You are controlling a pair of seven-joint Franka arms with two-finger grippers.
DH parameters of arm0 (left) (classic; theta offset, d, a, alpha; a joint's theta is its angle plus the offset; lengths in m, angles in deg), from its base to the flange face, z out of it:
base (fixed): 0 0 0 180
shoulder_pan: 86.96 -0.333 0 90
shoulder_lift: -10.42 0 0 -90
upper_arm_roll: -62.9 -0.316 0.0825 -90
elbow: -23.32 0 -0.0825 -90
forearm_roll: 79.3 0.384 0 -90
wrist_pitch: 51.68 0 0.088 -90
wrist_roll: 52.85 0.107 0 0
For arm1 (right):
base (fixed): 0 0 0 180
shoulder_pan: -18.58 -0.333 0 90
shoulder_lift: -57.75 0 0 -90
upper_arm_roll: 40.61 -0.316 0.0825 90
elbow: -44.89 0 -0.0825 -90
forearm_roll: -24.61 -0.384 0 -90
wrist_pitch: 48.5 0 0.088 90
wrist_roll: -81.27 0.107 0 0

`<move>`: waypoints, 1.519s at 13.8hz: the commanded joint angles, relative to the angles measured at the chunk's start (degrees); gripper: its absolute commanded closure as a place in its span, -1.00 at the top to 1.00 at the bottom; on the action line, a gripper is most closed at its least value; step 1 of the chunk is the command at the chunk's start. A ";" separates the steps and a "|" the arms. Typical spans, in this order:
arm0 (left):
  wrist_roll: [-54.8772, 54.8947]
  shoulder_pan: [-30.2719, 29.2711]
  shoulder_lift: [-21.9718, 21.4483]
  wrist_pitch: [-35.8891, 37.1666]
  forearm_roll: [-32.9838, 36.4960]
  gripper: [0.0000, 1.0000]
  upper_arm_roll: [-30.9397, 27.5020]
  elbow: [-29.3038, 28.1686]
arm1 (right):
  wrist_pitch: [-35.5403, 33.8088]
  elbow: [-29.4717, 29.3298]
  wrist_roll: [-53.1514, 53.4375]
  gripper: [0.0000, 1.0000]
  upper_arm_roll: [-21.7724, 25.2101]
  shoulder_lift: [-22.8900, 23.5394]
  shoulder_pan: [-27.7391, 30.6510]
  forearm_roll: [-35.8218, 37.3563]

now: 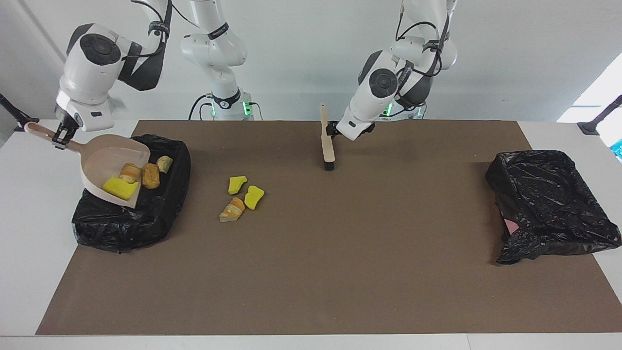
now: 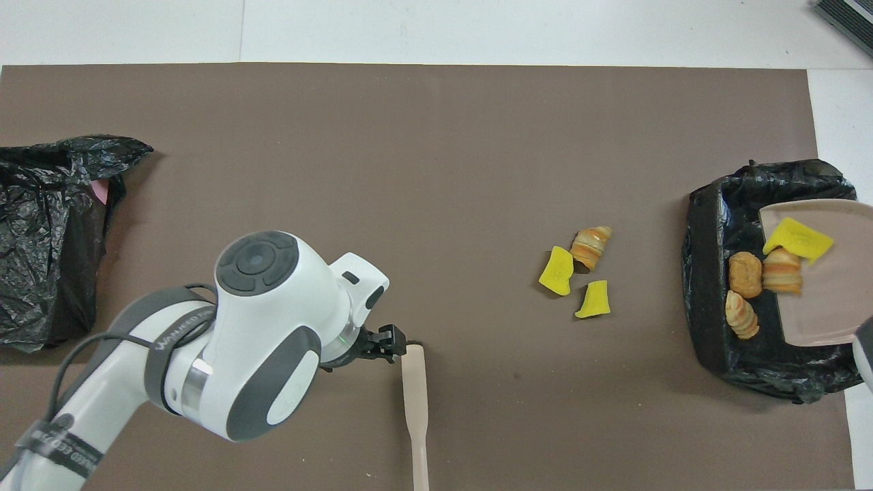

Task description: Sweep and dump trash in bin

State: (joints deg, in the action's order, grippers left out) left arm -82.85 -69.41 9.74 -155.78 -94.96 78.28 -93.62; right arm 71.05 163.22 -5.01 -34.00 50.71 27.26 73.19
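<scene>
"Wanjeed" lettering on left arm (image 2: 164,334) band

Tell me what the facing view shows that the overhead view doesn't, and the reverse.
Only the facing view: the right gripper clamping the handle of the beige plastic dustpan, and the black bristles of the beige long-handled brush. Only the overhead view: a dark ribbed object at the table's corner. Both: the dustpan tipped over a black bag-lined bin, four small yellow and tan trash lumps at its lip, three more lumps on the brown mat, a second black bag-lined bin, and the left gripper beside the brush.
</scene>
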 commanded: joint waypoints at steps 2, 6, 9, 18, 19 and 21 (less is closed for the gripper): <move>8.00 0.20 0.41 2.85 7.10 1.00 -5.17 6.44 | 0.68 1.74 -1.44 -1.00 -0.11 -2.36 -1.46 5.28; 20.14 0.11 2.52 2.68 9.94 1.00 -14.74 11.99 | -7.99 1.73 -1.35 -1.00 -0.64 -6.39 -4.97 6.88; 27.60 -0.32 2.61 2.41 13.09 1.00 -19.59 14.71 | -19.33 1.65 2.86 -1.00 -2.39 -9.65 -10.60 8.90; 34.75 -14.73 4.19 11.98 13.54 1.00 -16.79 25.87 | -28.23 -1.43 20.77 -1.00 -8.71 -10.36 -11.40 -10.84; 34.75 -16.05 4.19 13.30 13.54 1.00 -16.00 26.58 | -28.06 -1.69 24.89 -1.00 -9.85 -10.27 -11.40 -14.35; 34.57 -19.12 3.76 15.23 14.68 1.00 -12.58 27.99 | -26.75 -2.39 37.00 -1.00 -10.48 -9.75 -11.40 -24.09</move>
State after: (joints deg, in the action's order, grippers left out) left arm -48.11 -85.44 12.52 -143.76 -82.33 62.35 -68.74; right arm 44.37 162.06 23.50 -44.16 40.92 15.62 56.15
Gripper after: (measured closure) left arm 0.000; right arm 0.683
